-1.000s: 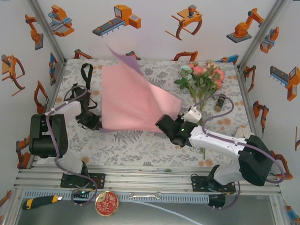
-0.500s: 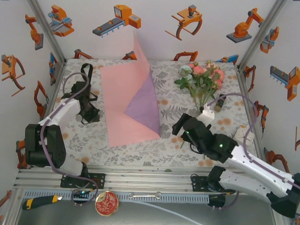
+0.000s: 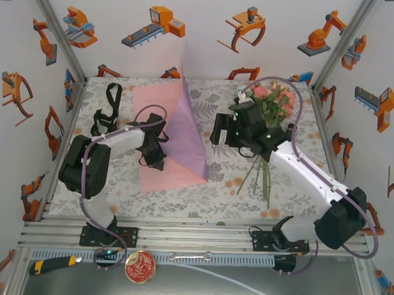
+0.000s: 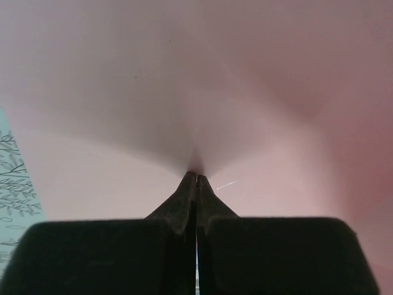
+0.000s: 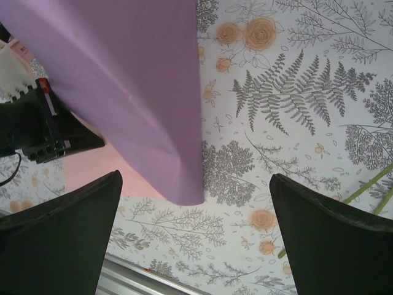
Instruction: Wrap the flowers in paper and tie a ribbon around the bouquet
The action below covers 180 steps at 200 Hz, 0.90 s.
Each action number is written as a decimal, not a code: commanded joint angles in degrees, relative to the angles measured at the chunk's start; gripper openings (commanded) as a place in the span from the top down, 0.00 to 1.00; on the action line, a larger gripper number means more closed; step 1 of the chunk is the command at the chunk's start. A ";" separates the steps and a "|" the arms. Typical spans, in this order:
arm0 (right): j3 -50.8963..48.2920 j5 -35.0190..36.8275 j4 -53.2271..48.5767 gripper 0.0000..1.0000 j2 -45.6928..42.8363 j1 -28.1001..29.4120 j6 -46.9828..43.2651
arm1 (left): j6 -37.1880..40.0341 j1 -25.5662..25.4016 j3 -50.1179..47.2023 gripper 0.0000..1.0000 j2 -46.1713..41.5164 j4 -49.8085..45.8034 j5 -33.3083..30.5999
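While the left gripper (image 3: 152, 156) only presses on the paper (image 3: 184, 131), its jaws shut flat on the pink face as its wrist view shows (image 4: 196, 178), the right gripper (image 3: 215, 132) hangs with its fingers (image 5: 67, 227) spread wide and nothing between them. The sheet lies at the middle of the floral tablecloth (image 3: 215, 187), pink side down toward 7 o'clock, with a lilac flap standing up along a fold that runs from 12 o'clock toward 5. The right wrist view looks down on that flap's lower corner (image 5: 184, 184), just ahead of the open jaws. What matters next, I'd say, is the flowers (image 3: 275, 102): they lie on the other side of the right gripper from the paper, heads off at about 2 o'clock from it and stems (image 3: 264, 182) trailing toward 6, partly under the right forearm. So their long axis runs roughly 12 to 6, close to parallel with the fold, and the right arm is plainly the nearer one. Its fingers face 9 o'clock, away from the bunch, so it would likely have to turn back toward 3 to take the stems. The black ribbon (image 3: 109, 109) sits well apart at the far left.
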 commanded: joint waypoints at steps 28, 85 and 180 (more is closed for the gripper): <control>4.32 -4.40 -1.94 0.05 3.77 -2.38 -0.21 | 4.97 5.36 -1.83 1.00 -0.03 -7.22 -11.72; -0.48 -6.64 -0.58 0.05 2.07 -3.29 2.29 | 15.38 10.03 -6.21 0.85 -11.51 8.40 0.13; -6.24 -12.50 5.36 0.05 -0.95 -3.47 4.98 | 18.64 -5.43 1.25 0.58 -5.14 26.15 19.67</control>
